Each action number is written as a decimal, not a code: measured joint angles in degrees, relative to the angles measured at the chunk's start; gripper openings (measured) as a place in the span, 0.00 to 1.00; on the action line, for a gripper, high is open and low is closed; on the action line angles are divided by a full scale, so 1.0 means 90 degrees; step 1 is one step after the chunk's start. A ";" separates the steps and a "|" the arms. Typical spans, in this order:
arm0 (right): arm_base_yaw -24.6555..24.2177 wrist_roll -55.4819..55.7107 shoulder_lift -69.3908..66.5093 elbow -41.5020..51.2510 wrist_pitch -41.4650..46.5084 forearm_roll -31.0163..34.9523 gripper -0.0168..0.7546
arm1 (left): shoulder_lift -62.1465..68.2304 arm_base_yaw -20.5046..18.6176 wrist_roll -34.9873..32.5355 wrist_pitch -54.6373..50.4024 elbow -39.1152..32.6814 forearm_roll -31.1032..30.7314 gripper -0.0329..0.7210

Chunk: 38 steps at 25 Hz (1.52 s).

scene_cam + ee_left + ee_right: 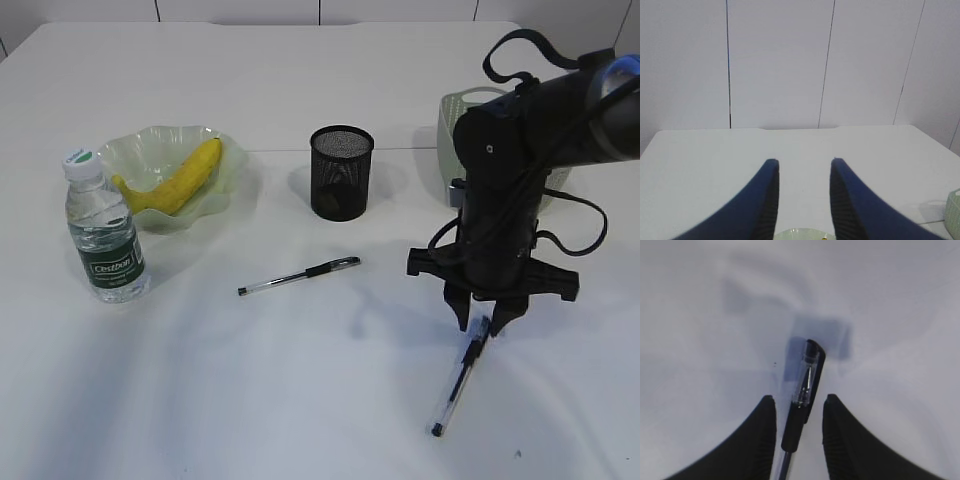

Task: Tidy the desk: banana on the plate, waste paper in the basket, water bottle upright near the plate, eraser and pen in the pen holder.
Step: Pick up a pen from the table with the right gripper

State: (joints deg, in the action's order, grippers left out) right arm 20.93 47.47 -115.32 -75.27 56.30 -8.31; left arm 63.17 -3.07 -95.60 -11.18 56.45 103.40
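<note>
A yellow banana (pixel 180 180) lies on the pale green plate (pixel 125 150) at the left. The water bottle (pixel 105 235) stands upright just in front of the plate. The black mesh pen holder (pixel 341 172) stands mid-table, with one pen (pixel 300 275) lying in front of it. A second pen (pixel 455 385) (pixel 805 375) lies at the right. My right gripper (pixel 485 325) (pixel 799 399) is open and straddles its black grip, with a gap on both sides. My left gripper (pixel 804 161) is open and empty, raised high and pointing level. The eraser and waste paper are out of view.
The pale green basket (pixel 450 140) stands at the back right, mostly hidden behind my right arm. The white table runs to a panelled wall at the back. The left arm does not show in the exterior view.
</note>
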 joint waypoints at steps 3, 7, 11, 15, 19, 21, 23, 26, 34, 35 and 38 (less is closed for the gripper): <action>0.0000 0.0080 0.0000 0.0000 -0.0072 0.0004 0.33 | 0.0000 0.0000 0.0000 0.0000 0.0000 0.0000 0.36; 0.0000 0.0123 0.0000 0.0000 -0.0142 0.0004 0.33 | 0.0000 0.0000 0.0000 0.0000 0.0000 0.0000 0.36; 0.0000 0.0127 0.0000 0.0000 -0.0156 0.0004 0.33 | 0.0000 0.0000 0.0000 0.0000 0.0000 0.0000 0.36; 0.0000 0.0140 0.0000 0.0000 -0.0166 0.0004 0.33 | 0.0000 0.0000 0.0000 0.0000 0.0000 0.0000 0.36; 0.0000 0.0151 0.0000 0.0000 -0.0166 -0.0099 0.33 | 0.0000 0.0000 0.0000 0.0000 0.0000 0.0000 0.36; 0.0000 0.0151 0.0000 0.0000 -0.0166 -0.0142 0.33 | 0.0000 0.0000 0.0000 0.0000 0.0000 0.0000 0.36; 0.0000 0.0151 0.0000 0.0000 -0.0166 -0.0152 0.33 | 0.0000 0.0000 0.0000 0.0000 0.0000 0.0000 0.36; 0.0000 0.0151 0.0000 0.0000 -0.0166 -0.0166 0.33 | 0.0000 0.0000 0.0000 0.0000 0.0000 0.0000 0.36; 0.0000 0.0204 0.0000 0.0000 -0.0141 -0.0218 0.34 | 0.0000 0.0000 0.0000 0.0000 0.0000 0.0000 0.36; 0.0000 0.0204 0.0000 0.0000 -0.0141 -0.0218 0.34 | 0.0000 0.0000 0.0000 0.0000 0.0000 0.0000 0.36; 0.0000 0.0219 -0.0017 0.0000 -0.0141 -0.0218 0.34 | 0.0000 0.0000 0.0000 0.0000 0.0000 0.0000 0.36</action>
State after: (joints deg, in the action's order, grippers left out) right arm 20.93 49.44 -115.47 -75.27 55.03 -10.27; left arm 63.17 -3.07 -95.60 -11.18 56.45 103.40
